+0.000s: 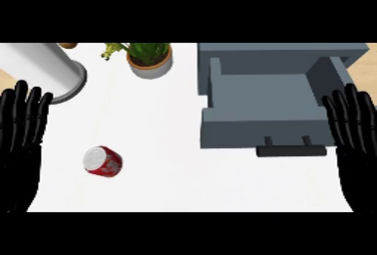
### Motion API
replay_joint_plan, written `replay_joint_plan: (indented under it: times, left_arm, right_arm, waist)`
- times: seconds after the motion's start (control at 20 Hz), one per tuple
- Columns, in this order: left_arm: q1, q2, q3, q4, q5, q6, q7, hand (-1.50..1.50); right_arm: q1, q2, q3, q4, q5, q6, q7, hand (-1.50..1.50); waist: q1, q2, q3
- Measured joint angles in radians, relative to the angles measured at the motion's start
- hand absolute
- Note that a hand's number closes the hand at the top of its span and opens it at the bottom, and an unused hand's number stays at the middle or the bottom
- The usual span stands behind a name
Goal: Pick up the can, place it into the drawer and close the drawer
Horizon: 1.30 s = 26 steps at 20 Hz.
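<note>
And there it was: the red aluminium can with its silver top sat on the white bench, down at the near left, nothing touching it. The left robot hand stood at the left edge, black fingers straight and pointing up, holding nothing at all. Across the way, the right robot hand showed at the right edge in the same pose, flat and empty, just beside the grey box-shaped drawer. That drawer was pulled out, its hollow open to view, and its dark bar handle faced the near side. At the back, a potted green plant and a tall white cylinder stood well apart from the can.
</note>
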Motion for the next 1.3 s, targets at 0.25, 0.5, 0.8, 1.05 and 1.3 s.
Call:
replay_joint_plan:
  times: [0.25, 0.5, 0.8, 1.05, 1.3]
  left_arm:
    - [0.083, 0.03, 0.059, -0.054, 0.115, -0.092, -0.019, -1.5]
    - [0.218, 0.036, 0.12, -0.026, 0.208, -0.106, 0.089, -1.5]
    - [0.305, 0.061, 0.203, -0.089, 0.307, -0.123, 0.231, -1.5]
    - [0.288, 0.065, 0.259, -0.12, 0.35, -0.134, 0.304, -1.5]
    - [0.234, 0.034, 0.23, -0.069, 0.287, -0.128, 0.317, -1.5]
  right_arm:
    - [-0.008, 0.002, -0.034, 0.013, -0.01, -0.004, -0.013, -1.5]
    - [0.025, 0.003, -0.084, 0.019, -0.017, -0.055, 0.122, -1.5]
    - [0.041, 0.0, -0.109, 0.014, -0.017, -0.076, 0.201, -1.5]
    - [0.046, -0.011, -0.142, 0.019, -0.037, -0.062, 0.213, -1.5]
    - [0.07, -0.004, -0.157, 0.04, -0.046, -0.039, 0.165, -1.5]
  waist:
    - [0.016, -0.002, 0.004]
    - [0.025, -0.002, 0.005]
    - [0.023, -0.003, 0.006]
    - [0.02, -0.003, 0.006]
    - [0.017, -0.003, 0.006]
